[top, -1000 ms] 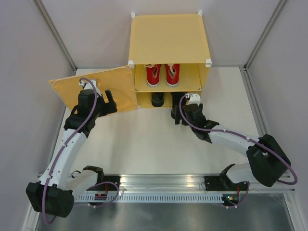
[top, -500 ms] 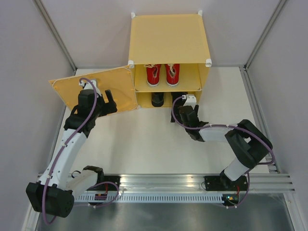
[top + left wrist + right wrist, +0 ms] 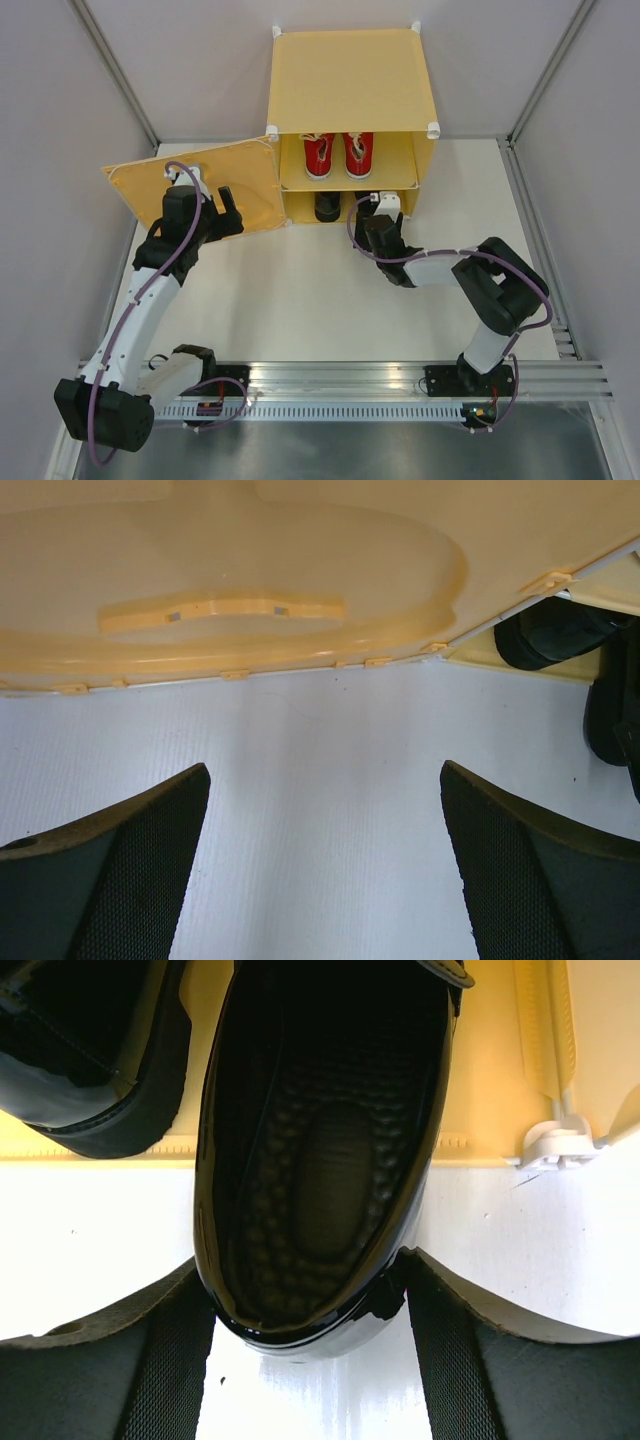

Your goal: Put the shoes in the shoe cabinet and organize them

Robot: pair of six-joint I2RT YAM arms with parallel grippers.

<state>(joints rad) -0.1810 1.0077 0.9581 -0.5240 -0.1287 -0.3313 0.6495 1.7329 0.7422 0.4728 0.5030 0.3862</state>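
Right claw [image 3: 302, 1272]: pinched onto the heel of a black dress shoe [image 3: 320, 1150], one pad on each side, looks like a solid hold.
Held shoe: toe end is over the sill of the bottom compartment. The heel is out over the white bench [image 3: 300, 300], near the middle of the far edge.
Other black shoe [image 3: 90, 1060]: in the same compartment, just to the left. Can't tell if the two touch.
Red sneakers [image 3: 320, 155]: side by side on the shelf above, those look sorted.
Shoe cabinet [image 3: 350, 80]: sits at the bench's far edge, with its door [image 3: 250, 185] swung out toward the far-left corner.
Left claw [image 3: 322, 772]: wide open with nothing in it, hovering over the bench right by the inside of the door.
How I'd do the push: slide straight toward the far edge, sole flat, keeping it parallel to its mate so the pair lines up. Only let go once the heel clears the sill.
Watch for: the white corner connector [image 3: 555, 1145] sits right of the opening, so drifting right could snag a pad on it. Drifting left would probably shove the neighbour crooked.
Progress guess: this looks like the last shoe, then only the door is left.
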